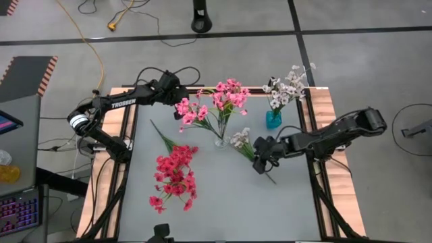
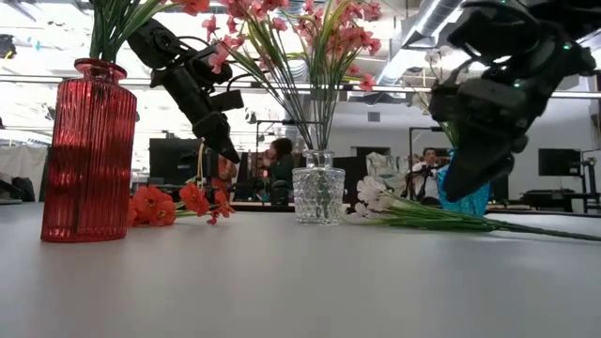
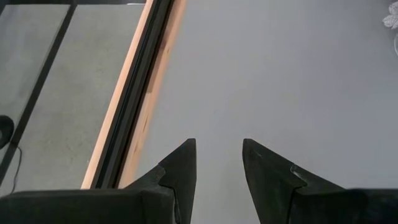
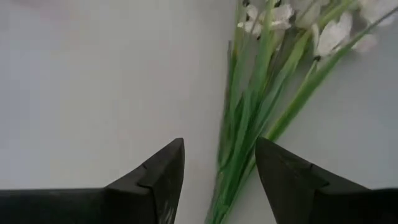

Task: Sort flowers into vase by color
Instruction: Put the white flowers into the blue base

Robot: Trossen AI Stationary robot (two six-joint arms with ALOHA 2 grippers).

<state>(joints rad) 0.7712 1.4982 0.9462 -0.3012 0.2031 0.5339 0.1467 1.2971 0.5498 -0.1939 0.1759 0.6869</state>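
A white-blossomed flower sprig (image 1: 241, 140) lies flat on the table, its green stems (image 4: 239, 149) running toward the near right. My right gripper (image 4: 219, 149) hovers open just above those stems, one finger on each side, touching nothing; it also shows over the table (image 1: 260, 163). Pink flowers (image 1: 226, 100) stand in a clear glass vase (image 2: 318, 188). More white flowers (image 1: 287, 86) stand in a blue vase (image 1: 273, 120). Red flowers (image 1: 174, 177) lie at the near left. My left gripper (image 3: 219, 146) hangs open and empty at the far left, beside the pink blossoms (image 1: 181, 100).
A ribbed red vase (image 2: 89, 150) holding green stems stands at the near left in the low view. Wooden rails (image 1: 322, 115) border the table. Bare grey tabletop (image 1: 256, 209) spreads across the near half. People sit in the room beyond the table.
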